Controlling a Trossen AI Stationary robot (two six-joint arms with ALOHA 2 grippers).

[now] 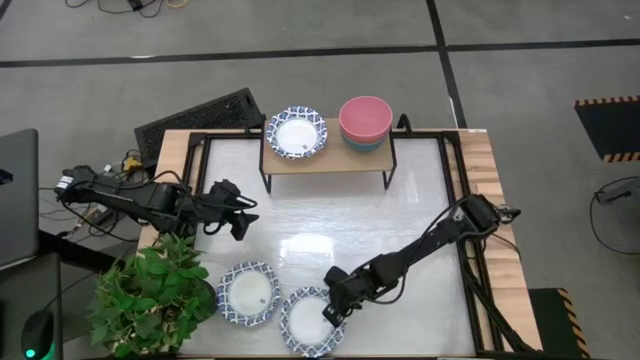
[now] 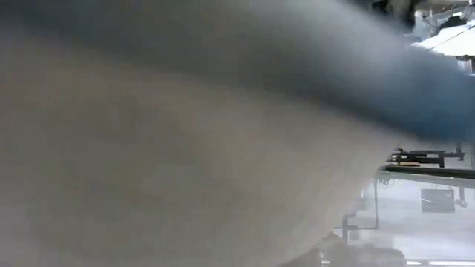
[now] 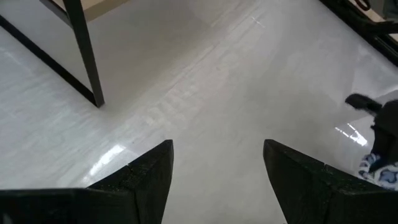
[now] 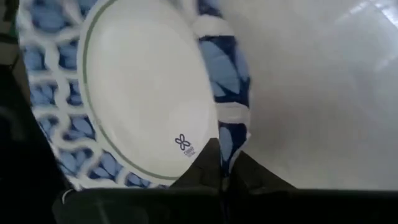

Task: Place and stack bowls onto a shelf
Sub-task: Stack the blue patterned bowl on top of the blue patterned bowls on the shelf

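While the right gripper (image 1: 333,312) pinches a plate's (image 1: 305,322) rim, well short of the shelf (image 1: 330,158), lifting comes next (left gripper (image 1: 240,217) spread, empty).

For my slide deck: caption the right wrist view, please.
Right gripper, jaws shut on the rim of a blue-patterned plate, above the white table.

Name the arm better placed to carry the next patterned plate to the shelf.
Right. Its tool is shut on the rim of the near patterned plate. The left tool hangs open above bare table, holding nothing.
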